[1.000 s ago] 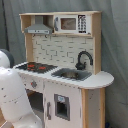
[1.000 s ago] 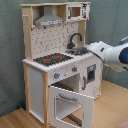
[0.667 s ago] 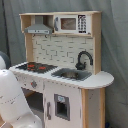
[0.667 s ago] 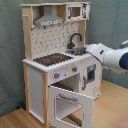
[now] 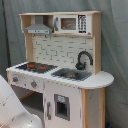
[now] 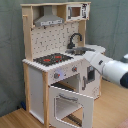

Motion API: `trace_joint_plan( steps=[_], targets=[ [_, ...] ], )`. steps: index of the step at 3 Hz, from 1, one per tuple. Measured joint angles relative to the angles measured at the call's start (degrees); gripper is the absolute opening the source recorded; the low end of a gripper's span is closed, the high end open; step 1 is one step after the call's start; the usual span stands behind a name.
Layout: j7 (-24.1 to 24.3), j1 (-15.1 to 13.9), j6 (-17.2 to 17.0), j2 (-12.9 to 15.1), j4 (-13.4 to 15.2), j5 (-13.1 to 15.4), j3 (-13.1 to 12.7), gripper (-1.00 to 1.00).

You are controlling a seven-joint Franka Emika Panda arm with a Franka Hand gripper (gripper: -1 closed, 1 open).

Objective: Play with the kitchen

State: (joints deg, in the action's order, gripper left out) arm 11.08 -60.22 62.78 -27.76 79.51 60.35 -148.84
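the kitchen (image 6: 60,65) stands on the floor, oven door (image 6: 72,105) hanging open. the arm (image 6: 107,67) reaches toward the sink (image 5: 71,74); can't tell the jaws' state. i'd go slow near the faucet (image 6: 75,40).

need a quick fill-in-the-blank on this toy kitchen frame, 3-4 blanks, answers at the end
1. In the second exterior view, the oven door of the kitchen hangs ____.
2. The black faucet curves over the ____.
3. The hob has rings coloured ____.
4. The grey hood is mounted directly above the ____.

Answers: open; sink; red; hob
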Motion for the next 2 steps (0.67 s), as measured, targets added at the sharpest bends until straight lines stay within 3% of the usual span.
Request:
trace_joint_plan(
  steps=[1, 2],
  targets=[
    [-2.16, -0.43, 0.82, -4.48, -2.91, 2.63, 0.00, 1.00],
    [-1.77, -1.28, 3.89, -8.27, -4.72, 5.17, 0.02, 1.00]
  ],
)
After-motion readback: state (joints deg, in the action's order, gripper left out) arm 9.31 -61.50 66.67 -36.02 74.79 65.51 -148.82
